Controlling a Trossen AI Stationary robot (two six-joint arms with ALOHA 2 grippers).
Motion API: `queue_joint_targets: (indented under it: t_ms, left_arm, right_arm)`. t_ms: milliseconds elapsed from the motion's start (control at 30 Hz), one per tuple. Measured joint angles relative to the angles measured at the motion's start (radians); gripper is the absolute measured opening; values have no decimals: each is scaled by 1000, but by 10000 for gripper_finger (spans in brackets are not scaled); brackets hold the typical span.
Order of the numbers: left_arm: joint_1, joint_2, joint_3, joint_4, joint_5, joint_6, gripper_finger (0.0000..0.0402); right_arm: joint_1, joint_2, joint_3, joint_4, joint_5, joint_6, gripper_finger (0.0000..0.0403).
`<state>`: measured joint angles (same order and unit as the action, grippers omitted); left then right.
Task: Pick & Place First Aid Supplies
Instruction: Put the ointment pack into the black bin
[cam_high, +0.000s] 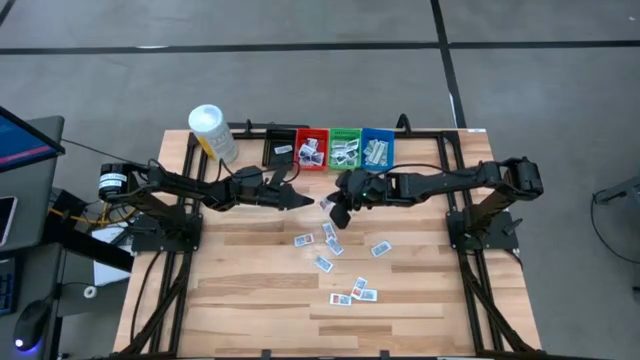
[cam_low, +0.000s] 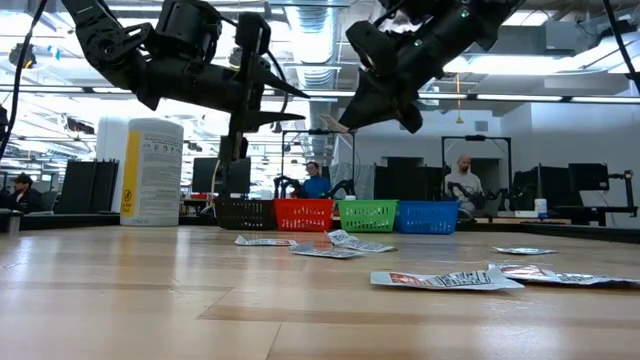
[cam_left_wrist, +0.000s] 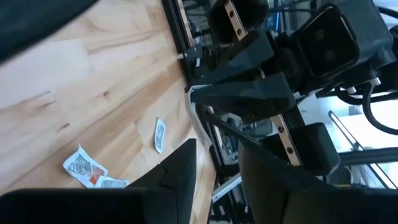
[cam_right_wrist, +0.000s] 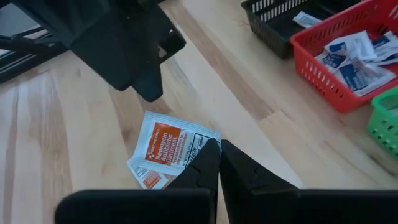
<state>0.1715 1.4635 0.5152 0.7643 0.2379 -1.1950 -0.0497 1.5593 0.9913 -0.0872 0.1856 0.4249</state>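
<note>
— If you go by the high view, which step is in hand?
— A handover, right to left. The right gripper (cam_high: 335, 212) hangs mid-table, tip to tip with the left gripper (cam_high: 305, 199), just in front of the row of bins (cam_high: 345, 150). Loose packets (cam_high: 303, 240) lie on the table (cam_high: 250, 290) nearer the front edge.

— And from the low view?
— Both grippers hang well above the wood. A pale packet (cam_low: 335, 124) juts from the right one, clear of the table.

— Does the left wrist view add anything?
— Its own fingers stand apart, grasping nothing. The packet shows edge-on beyond them, seemingly pinched by the other arm alone, though the angle is awkward.

— The right wrist view?
— It is the clearest. The jaws are clenched on a corner of the orange-printed packet. The red bin (cam_right_wrist: 348, 68) lies off to one side.

— What does the next move call for?
— I judge that the left arm should close on the packet, while the right arm lets go.
</note>
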Motion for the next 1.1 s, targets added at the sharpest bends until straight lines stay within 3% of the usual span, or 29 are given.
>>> queue_joint_targets:
  t_ms: [567, 767, 1100]
  left_arm:
    - [0, 0, 0, 0, -112, -27, 136]
    - [0, 0, 3, 1, -206, -52, 136]
    - [1, 0, 60, 6, -237, -41, 136]
  right_arm:
    - [-52, 0, 0, 98, 0, -88, 0]
    - [-66, 0, 0, 109, 0, -96, 0]
    - [-71, 0, 0, 139, -1, -113, 0]
